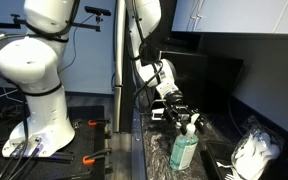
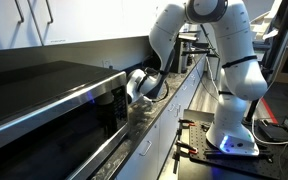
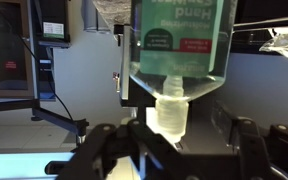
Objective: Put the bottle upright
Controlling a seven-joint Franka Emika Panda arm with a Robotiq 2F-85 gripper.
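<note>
A clear bottle of green liquid soap [image 1: 184, 152] stands upright on the dark counter [image 1: 154, 150]. The wrist view, which is upside down, shows it close up [image 3: 179, 40], with its neck [image 3: 171, 112] between the fingers. My gripper [image 1: 182, 116] is at the bottle's pump top. In the wrist view the gripper [image 3: 179, 140] is open: the left finger is close to the neck and the right finger stands apart from it. In an exterior view only the wrist [image 2: 142, 86] shows over the counter, and the bottle is hidden.
A crumpled white plastic bag [image 1: 256, 155] lies on the counter to the right of the bottle and also shows in the wrist view [image 3: 284, 40]. A dark wall [image 1: 244, 70] backs the counter. The white robot base [image 1: 39, 85] stands beside the counter edge.
</note>
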